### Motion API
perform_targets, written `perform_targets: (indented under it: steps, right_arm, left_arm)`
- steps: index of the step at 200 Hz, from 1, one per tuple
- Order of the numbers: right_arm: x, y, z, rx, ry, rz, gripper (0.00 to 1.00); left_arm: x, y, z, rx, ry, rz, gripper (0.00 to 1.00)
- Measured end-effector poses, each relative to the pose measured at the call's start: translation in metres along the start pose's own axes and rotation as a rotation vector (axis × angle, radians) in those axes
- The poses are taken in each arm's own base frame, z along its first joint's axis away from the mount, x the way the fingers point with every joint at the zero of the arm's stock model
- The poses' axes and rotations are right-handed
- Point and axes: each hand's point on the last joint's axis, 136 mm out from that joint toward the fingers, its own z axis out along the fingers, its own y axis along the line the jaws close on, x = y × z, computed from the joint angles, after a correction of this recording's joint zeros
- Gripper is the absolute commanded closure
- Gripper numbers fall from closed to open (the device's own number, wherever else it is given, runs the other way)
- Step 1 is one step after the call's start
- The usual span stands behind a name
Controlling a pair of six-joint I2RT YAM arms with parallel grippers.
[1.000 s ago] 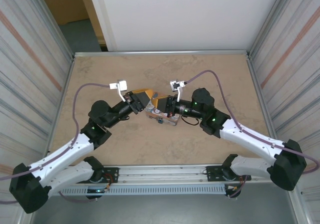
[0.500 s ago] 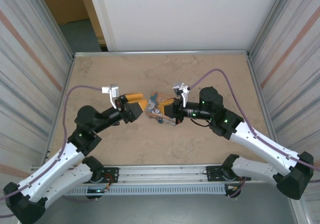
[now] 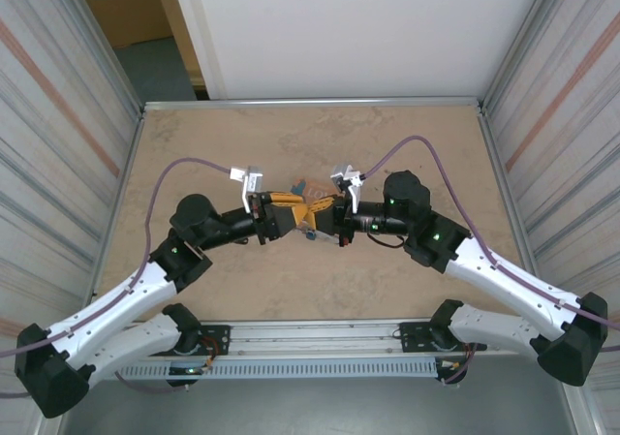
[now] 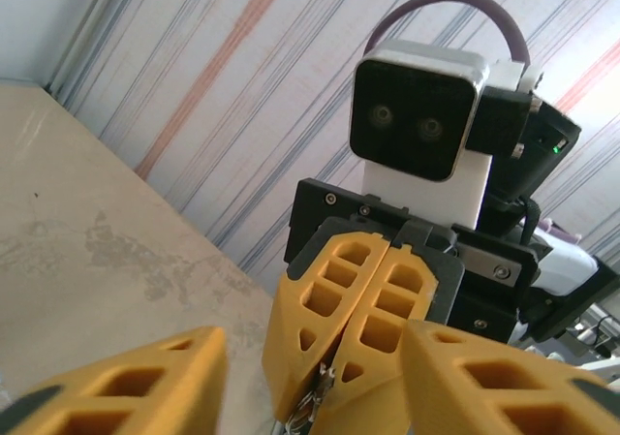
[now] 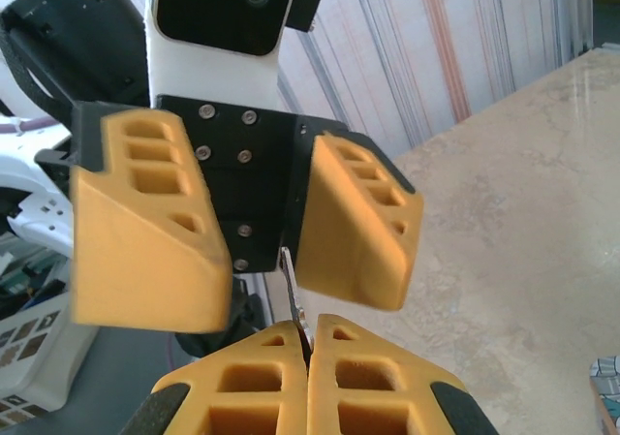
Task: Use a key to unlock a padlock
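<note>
Right gripper (image 5: 306, 336) pinched shut on key (image 5: 294, 292), thin silvery blade poking out past fingertips. Left gripper (image 5: 263, 261) facing right gripper, jaws apart either side of blade tip, not clamped. Blue speck of padlock (image 3: 308, 233) well below right gripper fingertips; contact with bench (image 3: 387, 144) unclear.

Your table (image 3: 407, 144) is a beige marbled slab with a thin metal rim. You've got 2 striped corrugated walls (image 3: 58, 115) at the sides and a plain white panel (image 3: 339, 28) behind it.
</note>
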Motion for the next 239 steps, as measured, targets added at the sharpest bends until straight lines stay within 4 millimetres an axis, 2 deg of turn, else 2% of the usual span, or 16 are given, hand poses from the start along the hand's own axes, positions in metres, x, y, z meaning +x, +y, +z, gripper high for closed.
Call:
perform_targets:
  steps: [38, 57, 90, 111, 140, 186, 213, 239]
  right_arm:
    - [-0.002, 0.001, 0.000, -0.003, -0.009, 0.001, 0.99]
    - [-0.003, -0.001, 0.000, 0.004, -0.015, 0.005, 0.93]
    - [-0.004, -0.003, -0.004, 0.006, -0.033, 0.040, 0.78]
    - [-0.009, -0.011, -0.012, 0.022, -0.064, 0.101, 0.70]
    - [-0.011, -0.017, -0.015, 0.019, -0.093, 0.167, 0.65]
    - [-0.015, -0.009, -0.014, -0.034, -0.109, 0.195, 0.53]
    - [-0.017, -0.006, -0.014, -0.046, -0.117, 0.194, 0.52]
    - [-0.016, -0.006, -0.012, -0.050, -0.113, 0.195, 0.55]
  left_arm:
    - [-0.001, -0.001, 0.000, 0.001, -0.006, 0.002, 0.90]
    - [-0.003, 0.000, 0.000, -0.008, -0.015, 0.005, 1.00]
    - [-0.003, 0.000, 0.000, -0.010, -0.020, 0.005, 1.00]
    - [-0.006, -0.003, -0.002, -0.005, -0.032, 0.011, 1.00]
    - [-0.010, -0.005, -0.003, -0.001, -0.047, 0.018, 1.00]
    - [-0.011, -0.005, -0.003, 0.002, -0.051, 0.021, 1.00]
    - [-0.010, -0.005, -0.003, 0.001, -0.050, 0.020, 1.00]
    - [-0.008, -0.003, -0.003, -0.002, -0.047, 0.017, 1.00]
